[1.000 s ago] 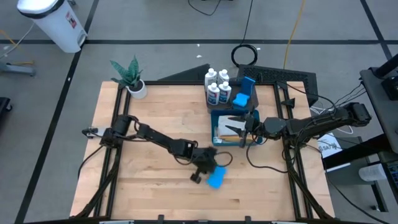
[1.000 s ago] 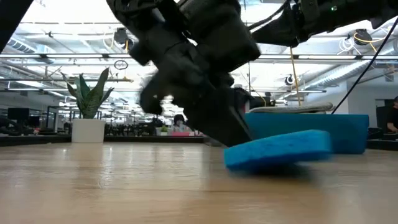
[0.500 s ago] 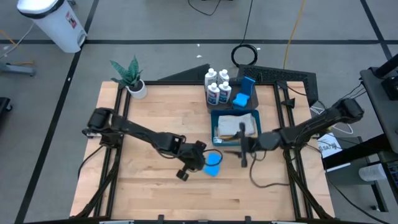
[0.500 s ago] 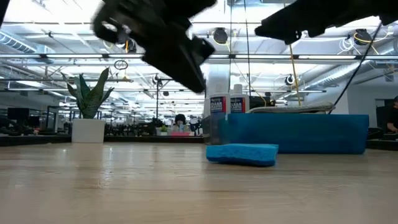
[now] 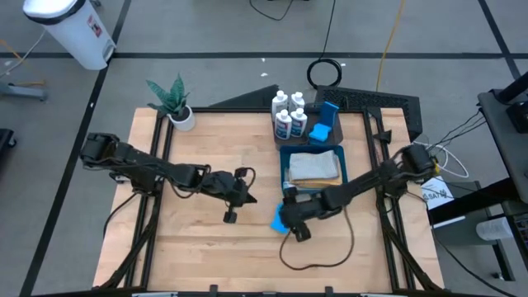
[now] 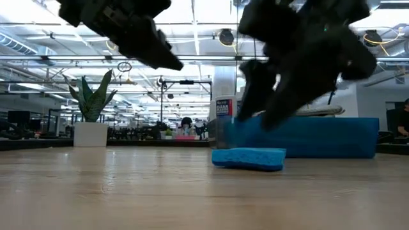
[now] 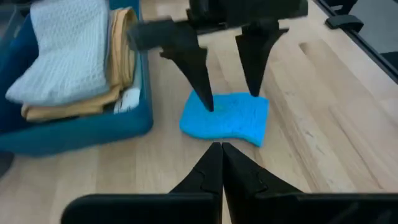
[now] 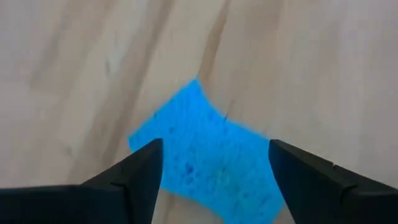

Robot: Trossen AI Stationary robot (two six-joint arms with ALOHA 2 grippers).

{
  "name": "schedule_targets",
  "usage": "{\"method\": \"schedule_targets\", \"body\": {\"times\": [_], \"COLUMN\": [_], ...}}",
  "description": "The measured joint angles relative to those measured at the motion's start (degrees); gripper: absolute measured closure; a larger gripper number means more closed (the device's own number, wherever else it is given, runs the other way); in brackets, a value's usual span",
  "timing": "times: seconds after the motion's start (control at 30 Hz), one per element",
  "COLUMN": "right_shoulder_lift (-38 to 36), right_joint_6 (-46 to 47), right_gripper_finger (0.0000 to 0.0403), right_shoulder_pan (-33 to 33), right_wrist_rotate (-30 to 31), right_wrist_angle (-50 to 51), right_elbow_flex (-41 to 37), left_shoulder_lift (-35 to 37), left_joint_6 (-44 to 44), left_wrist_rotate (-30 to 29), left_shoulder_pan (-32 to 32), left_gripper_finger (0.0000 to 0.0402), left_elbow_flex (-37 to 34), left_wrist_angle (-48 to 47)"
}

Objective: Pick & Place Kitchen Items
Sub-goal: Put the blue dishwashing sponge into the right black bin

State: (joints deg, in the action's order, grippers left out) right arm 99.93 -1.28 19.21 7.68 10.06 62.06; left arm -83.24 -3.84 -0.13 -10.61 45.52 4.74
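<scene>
Over the blue sponge (image 5: pixel 280 219) on the surface (image 5: pixel 198 256), the right hand (image 5: pixel 290 216) is hovering with fingers (image 7: pixel 198 67) spread apart, straddling it from above, gripping nothing. Sponge is lying flat just beside the blue bin (image 5: pixel 283 161), which is holding folded cloths (image 5: pixel 314 167), grey over orange. Left hand (image 5: pixel 247 199) is sitting near the sponge, raised off the wood, fingers (image 7: pixel 208 171) pressed together and empty. White bottles (image 5: pixel 289 114) are standing at the bin's far end, next to another sponge (image 5: pixel 324 124) leaning upright.
</scene>
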Motion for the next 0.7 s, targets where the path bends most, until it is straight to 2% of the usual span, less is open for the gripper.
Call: {"method": "schedule_targets", "body": {"times": [0.13,0.3,0.5,0.63,0.7], "right_shoulder_lift": [4.32,4.89,5.04,4.9,4.39], "right_joint_6": [0.59,3.97,7.48,3.39,0.18], "right_gripper_finger": [0.0156,0.0177,0.0183,0.0163,0.0147], "right_shoulder_pan": [-1.12,-1.54,-0.16,1.34,1.97], "right_wrist_rotate": [-1.93,-1.88,-3.32,-3.51,-3.22], "right_wrist_angle": [9.91,12.58,4.85,-5.92,-7.73], "right_elbow_flex": [3.97,4.85,4.83,4.84,4.83], "left_shoulder_lift": [1.25,1.18,1.13,1.13,1.11], "left_joint_6": [1.64,1.24,1.16,1.18,1.22], "left_wrist_rotate": [-0.63,-0.58,-0.56,-0.56,-0.54], "left_shoulder_pan": [0.2,0.0,0.0,0.0,0.0], "left_gripper_finger": [0.0389,0.0377,0.0376,0.0376,0.0376], "left_elbow_flex": [-1.59,-1.6,-1.6,-1.58,-1.58], "left_wrist_angle": [-0.34,-0.2,-0.16,-0.15,-0.14]}}
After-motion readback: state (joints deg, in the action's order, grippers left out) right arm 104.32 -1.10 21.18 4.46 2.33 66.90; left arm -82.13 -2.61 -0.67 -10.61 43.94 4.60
